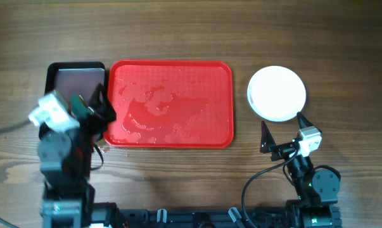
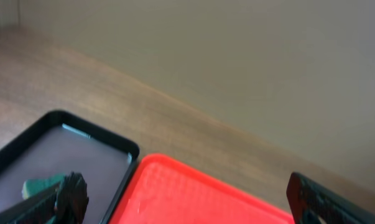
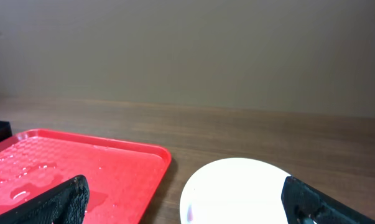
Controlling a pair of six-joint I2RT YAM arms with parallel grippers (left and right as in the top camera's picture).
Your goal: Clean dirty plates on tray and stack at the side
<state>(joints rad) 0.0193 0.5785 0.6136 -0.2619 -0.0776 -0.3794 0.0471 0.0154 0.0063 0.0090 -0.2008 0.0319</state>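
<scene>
The red tray (image 1: 170, 104) lies at the table's middle, wet with water patches and with no plate on it. It also shows in the left wrist view (image 2: 193, 199) and the right wrist view (image 3: 81, 165). A white plate (image 1: 277, 93) sits on the table right of the tray. I cannot tell whether other plates lie under it. In the right wrist view the plate (image 3: 237, 186) looks plain white. My right gripper (image 1: 282, 128) (image 3: 184, 208) is open and empty just in front of the plate. My left gripper (image 1: 104, 107) (image 2: 187, 202) is open over the smaller black tray.
A smaller black tray (image 1: 76, 75) with a grey inside (image 2: 56, 149) lies against the red tray's left side. A green thing (image 2: 41, 185) shows beside my left finger over it. Bare wooden table lies behind and to the right.
</scene>
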